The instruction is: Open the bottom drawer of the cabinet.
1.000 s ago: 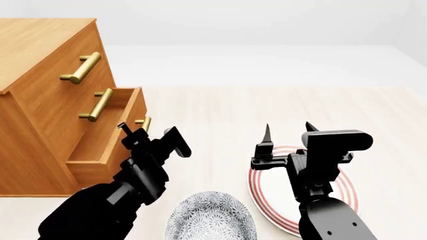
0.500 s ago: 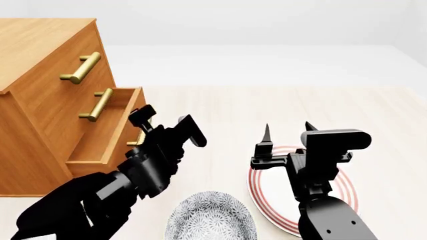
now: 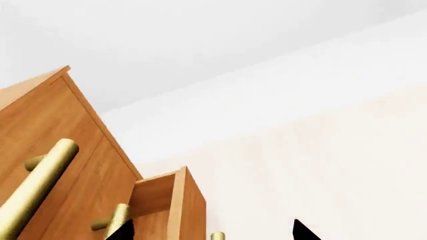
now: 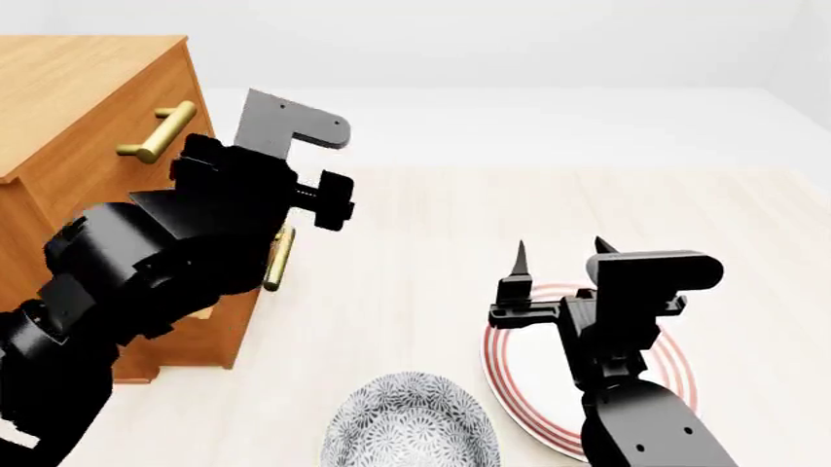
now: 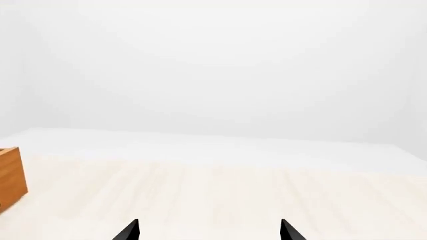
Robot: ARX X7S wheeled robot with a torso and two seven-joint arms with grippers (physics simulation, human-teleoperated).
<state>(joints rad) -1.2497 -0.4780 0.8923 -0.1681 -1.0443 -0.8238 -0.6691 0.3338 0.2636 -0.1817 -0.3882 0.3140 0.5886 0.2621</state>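
The bottom drawer (image 4: 214, 336) sits pulled out at the foot of the cabinet (image 4: 78, 107), its orange-brown front jutting toward the table's (image 4: 429, 243) middle and its brass handle (image 4: 276, 258) standing upright on that front. In the head view most of the drawer is hidden behind the left arm, so what lies inside it cannot be told. In the left wrist view the open drawer's side wall (image 3: 190, 210) shows below the cabinet's upper handles.

The left gripper (image 3: 210, 231) is raised in front of the cabinet, above and just beside the drawer's handle. Its two dark fingertips (image 3: 301, 231) stand well apart in the wrist view, so the jaws are spread wide, and nothing is between them; the handle's brass tip (image 3: 217, 235) shows in the gap but no contact can be seen.

The right gripper (image 4: 561, 255) hangs over a white plate with red rings (image 4: 675, 375), well apart from the drawer. Its fingertips (image 5: 130, 231) are also spread wide and hold nothing.

The plate lies flat with nothing visible on its uncovered part. A patterned blue-grey bowl (image 4: 409, 428) rests near the table's front edge, between the two arms, with nothing seen in it.
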